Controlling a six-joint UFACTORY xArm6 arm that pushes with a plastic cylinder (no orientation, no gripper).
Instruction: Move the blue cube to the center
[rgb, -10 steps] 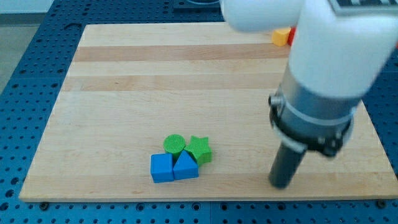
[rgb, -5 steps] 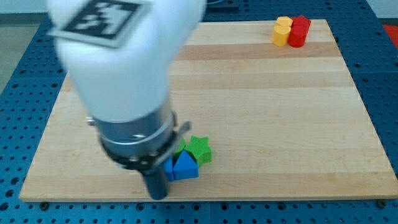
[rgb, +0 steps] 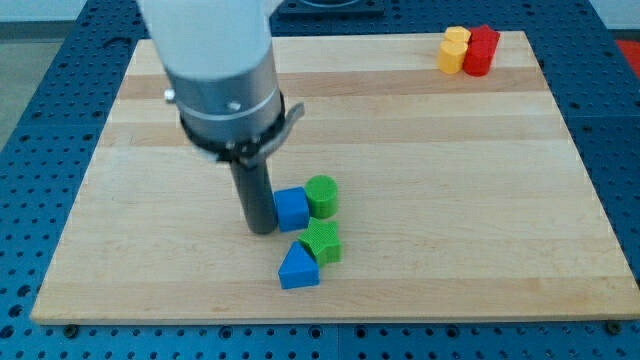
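Eight small blocks sit on the pale wooden surface (rgb: 420, 200) you are working over. Your tool is a straight dark rod with nothing that opens or closes, so it grips nothing; it only pushes. My tip (rgb: 261, 230) rests on the surface, touching the view's-left face of the blue cube (rgb: 291, 209). The cube lies immediately to the tool's right in the view, a little left of and below the middle of the surface. Pressed against the cube's far side from the tool is the green cylinder (rgb: 322, 196). Below the cube and slightly right of the tool you find the green star (rgb: 322, 241), and just beneath that, touching it, the blue triangular block (rgb: 298, 267). Well apart from the tool, near the view's top right corner, two yellow blocks (rgb: 455, 49) and two red blocks (rgb: 482, 49) stand clustered together, touching. A blue perforated bench (rgb: 40, 110) surrounds the surface.
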